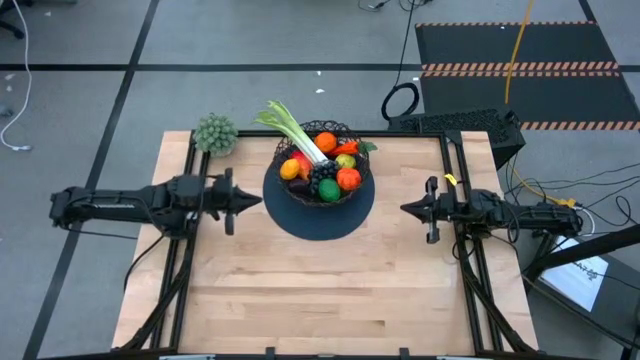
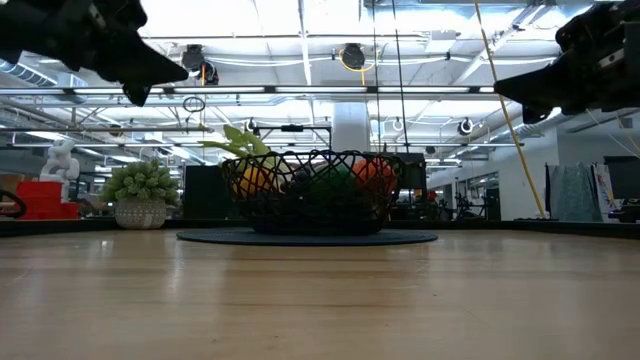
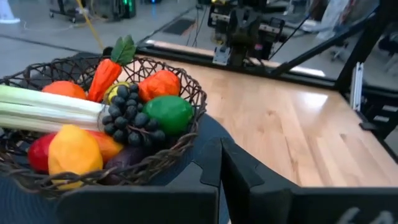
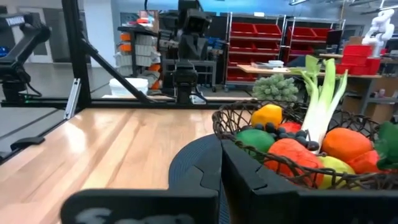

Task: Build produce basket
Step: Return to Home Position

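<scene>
High view: black wire-mesh basket (image 1: 277, 160), heaped with toy fruits and vegetables (image 1: 325, 165), set on a round dark mat (image 1: 320, 228), flanked by left gripper (image 1: 250, 200) and right gripper (image 1: 408, 209). Low view: both held raised. Wrist views: each closed, empty. Loading judged complete; only parking remains.

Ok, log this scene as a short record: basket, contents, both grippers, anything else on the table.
basket: black wire, on a dark round mat, mid-table toward the far edge
contents: leek, grapes, lime, orange, carrot, more produce
left gripper: shut, empty, left of the basket, apart from it
right gripper: shut, empty, right of the basket, apart from it
other: fuzzy green clump at the far left corner
</scene>
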Controlling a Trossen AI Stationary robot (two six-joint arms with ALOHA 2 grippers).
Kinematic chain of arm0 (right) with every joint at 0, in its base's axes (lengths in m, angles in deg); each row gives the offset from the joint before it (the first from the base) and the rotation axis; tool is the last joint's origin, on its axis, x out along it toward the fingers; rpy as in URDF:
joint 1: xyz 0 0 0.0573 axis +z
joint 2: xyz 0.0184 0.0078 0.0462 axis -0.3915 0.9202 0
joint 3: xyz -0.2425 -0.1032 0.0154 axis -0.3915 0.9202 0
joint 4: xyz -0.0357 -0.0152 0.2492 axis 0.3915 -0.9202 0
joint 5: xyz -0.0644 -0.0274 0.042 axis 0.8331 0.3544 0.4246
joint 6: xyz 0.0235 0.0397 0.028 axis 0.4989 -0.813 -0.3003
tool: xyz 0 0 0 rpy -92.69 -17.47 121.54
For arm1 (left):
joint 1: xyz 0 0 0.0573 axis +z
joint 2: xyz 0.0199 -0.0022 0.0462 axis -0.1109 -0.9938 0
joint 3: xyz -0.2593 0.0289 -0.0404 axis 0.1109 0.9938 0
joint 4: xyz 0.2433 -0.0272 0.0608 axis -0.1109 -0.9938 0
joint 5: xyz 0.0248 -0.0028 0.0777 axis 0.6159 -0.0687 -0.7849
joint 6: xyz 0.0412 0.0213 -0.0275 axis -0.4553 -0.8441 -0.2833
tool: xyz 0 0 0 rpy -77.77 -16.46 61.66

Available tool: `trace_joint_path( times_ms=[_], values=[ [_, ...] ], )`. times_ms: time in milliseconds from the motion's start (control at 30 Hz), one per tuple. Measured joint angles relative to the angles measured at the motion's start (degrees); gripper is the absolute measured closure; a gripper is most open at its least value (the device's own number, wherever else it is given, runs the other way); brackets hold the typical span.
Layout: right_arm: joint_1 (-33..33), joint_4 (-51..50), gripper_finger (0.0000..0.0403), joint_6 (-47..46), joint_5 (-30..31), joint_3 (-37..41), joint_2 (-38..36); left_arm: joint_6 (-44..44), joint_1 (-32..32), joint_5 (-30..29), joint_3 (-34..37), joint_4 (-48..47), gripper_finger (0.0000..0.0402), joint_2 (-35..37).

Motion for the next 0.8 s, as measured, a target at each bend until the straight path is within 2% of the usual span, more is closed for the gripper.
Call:
trace_joint_path(
  times_ms=[367,633,800],
  values=[
    [0.0,1.04,0.0403,0.07,0.05,0.0,0.08,-1.3,0.0,0.03,14.17,19.74,0.0398,7.58],
    [0.0,1.22,0.0403,0.07,0.03,0.0,0.08,-1.7,0.0,0.01,19.72,24.42,0.0398,10.38],
    [0.0,1.24,0.0403,0.07,0.01,0.0,0.08,-3.39,0.0,0.06,19.79,22.21,0.0398,12.09]
  ],
)
